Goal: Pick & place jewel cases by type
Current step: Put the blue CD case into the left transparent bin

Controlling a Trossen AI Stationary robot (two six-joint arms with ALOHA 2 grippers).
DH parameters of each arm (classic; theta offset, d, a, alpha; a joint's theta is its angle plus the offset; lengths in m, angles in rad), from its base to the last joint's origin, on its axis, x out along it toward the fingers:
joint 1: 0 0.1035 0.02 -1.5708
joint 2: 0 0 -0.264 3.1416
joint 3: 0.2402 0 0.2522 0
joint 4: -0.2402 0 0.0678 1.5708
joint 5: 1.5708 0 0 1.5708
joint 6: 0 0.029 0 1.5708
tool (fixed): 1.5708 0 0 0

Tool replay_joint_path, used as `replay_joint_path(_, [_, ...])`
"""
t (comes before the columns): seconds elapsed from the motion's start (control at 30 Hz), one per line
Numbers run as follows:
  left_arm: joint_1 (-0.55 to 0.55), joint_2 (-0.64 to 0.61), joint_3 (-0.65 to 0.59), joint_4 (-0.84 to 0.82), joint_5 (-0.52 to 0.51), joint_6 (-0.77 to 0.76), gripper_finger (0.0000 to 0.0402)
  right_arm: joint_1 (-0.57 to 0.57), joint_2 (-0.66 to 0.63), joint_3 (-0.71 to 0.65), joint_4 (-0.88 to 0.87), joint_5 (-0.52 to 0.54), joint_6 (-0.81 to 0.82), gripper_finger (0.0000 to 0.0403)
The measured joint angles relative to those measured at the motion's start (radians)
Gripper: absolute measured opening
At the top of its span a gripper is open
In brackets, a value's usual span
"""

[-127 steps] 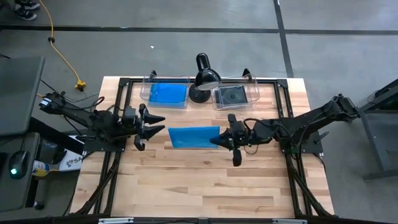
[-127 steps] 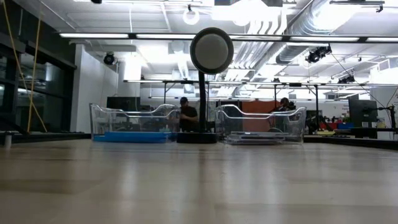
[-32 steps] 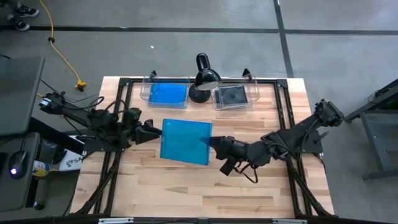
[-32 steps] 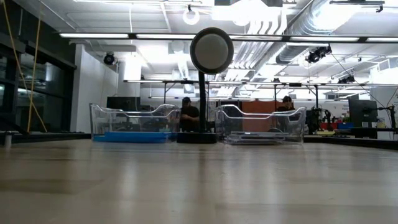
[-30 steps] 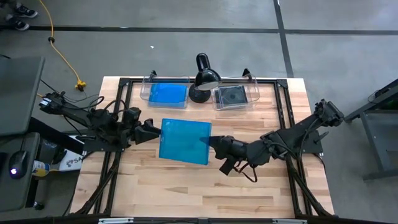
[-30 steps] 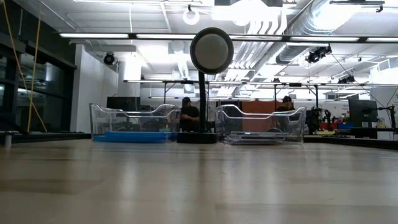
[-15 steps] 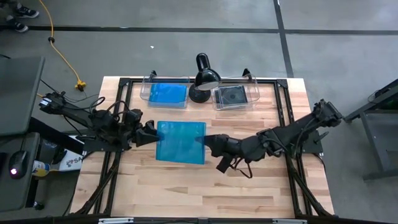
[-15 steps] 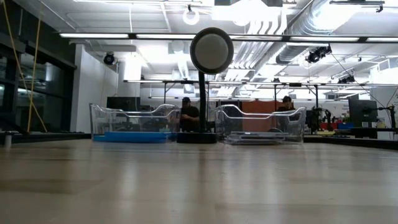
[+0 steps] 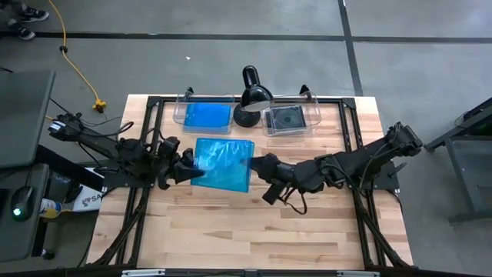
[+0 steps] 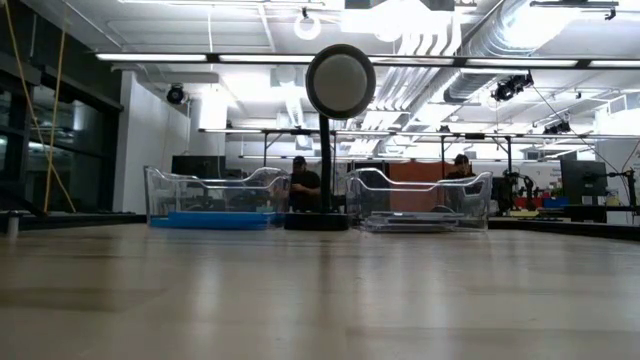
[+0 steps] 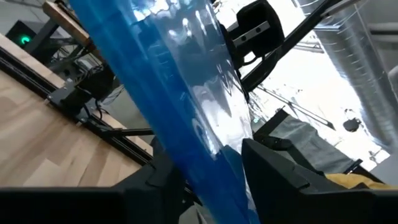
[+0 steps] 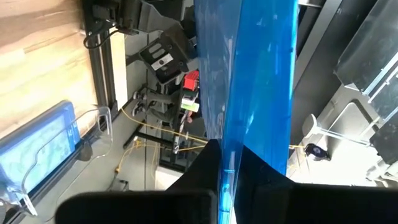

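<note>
Above the middle of the worktop (image 9: 231,231), one blue jewel case (image 9: 223,165) hangs flat between both arms: left gripper (image 9: 187,168) still part open around its left edge, right gripper (image 9: 257,165) pinched shut on its right edge. Farther back, two clear bins: the left bin (image 9: 206,115), nearer the left arm, holds blue cases, count unclear; the right bin (image 9: 290,119) shows one dark case (image 9: 287,118).

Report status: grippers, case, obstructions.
Left gripper closing, not yet shut, and right gripper clamps the blue jewel case, held above the table. Lamp between the bins; nothing blocking.
</note>
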Motion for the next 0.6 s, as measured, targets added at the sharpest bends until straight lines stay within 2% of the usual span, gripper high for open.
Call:
replay_joint_path(0.3, [0.0,-0.001,0.0,0.007,-0.023,0.049,0.0029,0.0,0.001,-0.001,-0.004,0.024,-0.001,0.0])
replay_joint_path(0.6, [-0.001,-0.001,0.0,0.003,-0.044,0.117,0.0026,-0.006,0.001,-0.001,0.004,0.026,0.013,0.0001])
